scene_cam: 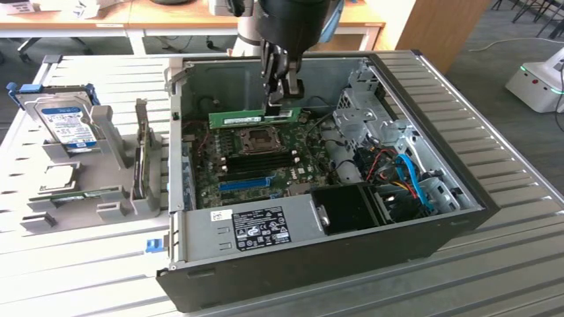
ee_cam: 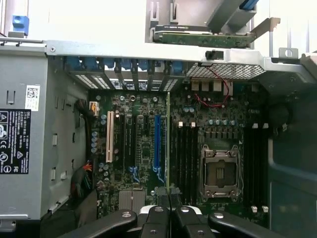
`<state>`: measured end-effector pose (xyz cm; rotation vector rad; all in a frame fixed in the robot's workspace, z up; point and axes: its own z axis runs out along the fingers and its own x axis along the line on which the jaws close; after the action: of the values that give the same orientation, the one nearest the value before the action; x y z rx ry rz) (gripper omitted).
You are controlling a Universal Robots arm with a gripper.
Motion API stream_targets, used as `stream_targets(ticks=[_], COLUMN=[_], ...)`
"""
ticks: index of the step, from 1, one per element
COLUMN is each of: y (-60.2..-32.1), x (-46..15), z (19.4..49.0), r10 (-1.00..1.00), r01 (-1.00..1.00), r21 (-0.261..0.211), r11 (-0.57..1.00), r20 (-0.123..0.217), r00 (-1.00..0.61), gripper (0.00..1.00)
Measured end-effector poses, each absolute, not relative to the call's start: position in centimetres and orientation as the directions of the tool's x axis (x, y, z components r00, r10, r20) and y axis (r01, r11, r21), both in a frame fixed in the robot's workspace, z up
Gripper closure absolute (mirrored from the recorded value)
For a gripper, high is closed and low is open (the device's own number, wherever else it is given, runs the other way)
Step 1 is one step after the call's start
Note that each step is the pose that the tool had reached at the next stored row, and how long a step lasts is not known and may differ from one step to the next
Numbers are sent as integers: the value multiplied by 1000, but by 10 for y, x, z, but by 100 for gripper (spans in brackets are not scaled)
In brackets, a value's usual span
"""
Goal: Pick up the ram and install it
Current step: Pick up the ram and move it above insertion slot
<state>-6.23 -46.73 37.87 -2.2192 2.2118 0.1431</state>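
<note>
Nearest us sits the power supply cover (scene_cam: 255, 228) with its white label, at the near wall of the open computer case (scene_cam: 458, 218) on the slatted surface (scene_cam: 520, 264). Farther in, the end effector (scene_cam: 284, 100) is clamped on the ram (scene_cam: 251, 119), which hangs level, raised above the motherboard (scene_cam: 291, 168). In the wrist view its thin edge runs parallel to the black memory slots (ee_cam: 185, 158), between them and the blue slot strip (ee_cam: 157, 141). We judge the pick done and the installing in hand; seating calls for lining the stick over a free slot and pressing straight down. Cables (scene_cam: 414, 181) crowd the exterior view's right; a hard drive (scene_cam: 69, 122) stands well apart on its left.
</note>
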Motion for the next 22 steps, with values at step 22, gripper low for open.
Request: stream_targets(ticks=[22], y=[-442], x=[-62], z=[375], r10=[-998], r01=[-998], r21=[61], r11=[-5], r20=[-68], r00=[1], gripper=[88])
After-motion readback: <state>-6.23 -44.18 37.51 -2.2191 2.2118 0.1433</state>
